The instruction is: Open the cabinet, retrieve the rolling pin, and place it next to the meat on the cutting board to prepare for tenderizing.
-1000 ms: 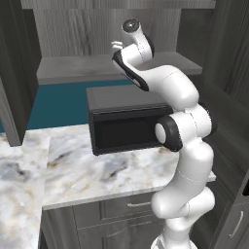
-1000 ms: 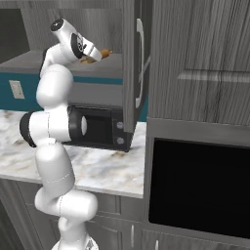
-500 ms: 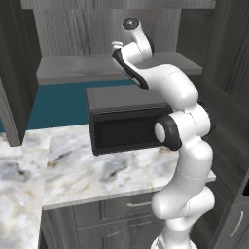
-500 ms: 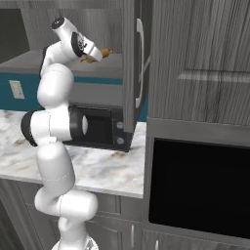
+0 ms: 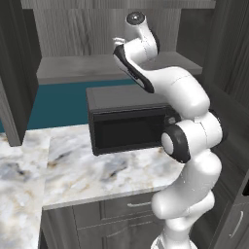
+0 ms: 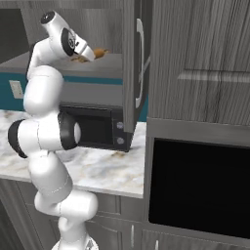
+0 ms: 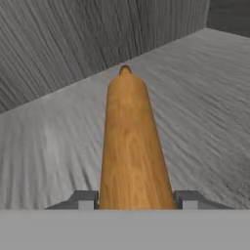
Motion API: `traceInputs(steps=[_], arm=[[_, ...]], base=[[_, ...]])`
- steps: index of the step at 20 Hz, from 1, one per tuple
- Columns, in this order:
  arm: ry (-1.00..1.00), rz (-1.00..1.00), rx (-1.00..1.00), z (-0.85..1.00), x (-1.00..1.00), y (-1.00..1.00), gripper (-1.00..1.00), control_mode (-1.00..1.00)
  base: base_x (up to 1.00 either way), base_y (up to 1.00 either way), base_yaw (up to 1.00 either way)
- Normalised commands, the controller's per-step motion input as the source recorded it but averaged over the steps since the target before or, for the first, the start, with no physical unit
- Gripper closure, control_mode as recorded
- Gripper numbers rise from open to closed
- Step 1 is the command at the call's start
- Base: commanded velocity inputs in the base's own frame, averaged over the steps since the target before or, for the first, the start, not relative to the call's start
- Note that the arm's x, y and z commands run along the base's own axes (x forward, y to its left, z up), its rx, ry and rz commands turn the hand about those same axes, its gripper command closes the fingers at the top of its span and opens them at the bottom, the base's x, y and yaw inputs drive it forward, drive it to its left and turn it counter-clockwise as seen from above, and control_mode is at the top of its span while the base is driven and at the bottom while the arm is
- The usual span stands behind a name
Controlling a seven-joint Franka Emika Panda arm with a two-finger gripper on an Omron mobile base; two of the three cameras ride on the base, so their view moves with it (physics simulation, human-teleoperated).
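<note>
We have the gripper (image 7: 136,197) closed on the middle of the rolling pin (image 7: 132,141), which lies on the grey shelf (image 7: 205,97) inside the open cabinet (image 6: 134,68), above the black microwave (image 5: 129,124). Though we hold it by the middle, either end could sag or twist in the fingers (image 7: 188,199) as we lift. It could also catch the open door on the way out.
</note>
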Motion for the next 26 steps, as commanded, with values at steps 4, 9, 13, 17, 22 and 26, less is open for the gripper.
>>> traceInputs(steps=[4, 9, 13, 17, 22, 26], arm=[[-0.04, 0.0, 0.03, 0.01, -0.99, 0.01, 1.0, -1.0], [-0.06, 0.0, 0.0, 0.06, -0.98, 0.03, 1.0, -1.0], [-0.08, 0.02, 0.0, 0.05, -0.97, 0.01, 1.0, -1.0], [-0.06, 0.07, 0.0, 0.02, -0.93, 0.0, 1.0, -1.0], [-0.03, 0.09, 0.0, 0.01, -0.94, 0.0, 1.0, -1.0], [0.0, 0.1, 0.0, 0.05, -0.9, 0.0, 1.0, -1.0]], base=[[0.0, 0.0, 0.0], [0.0, 0.0, 0.0], [0.0, 0.0, 0.0], [0.0, 0.0, 0.0], [0.0, 0.0, 0.0], [0.0, 0.0, 0.0]])
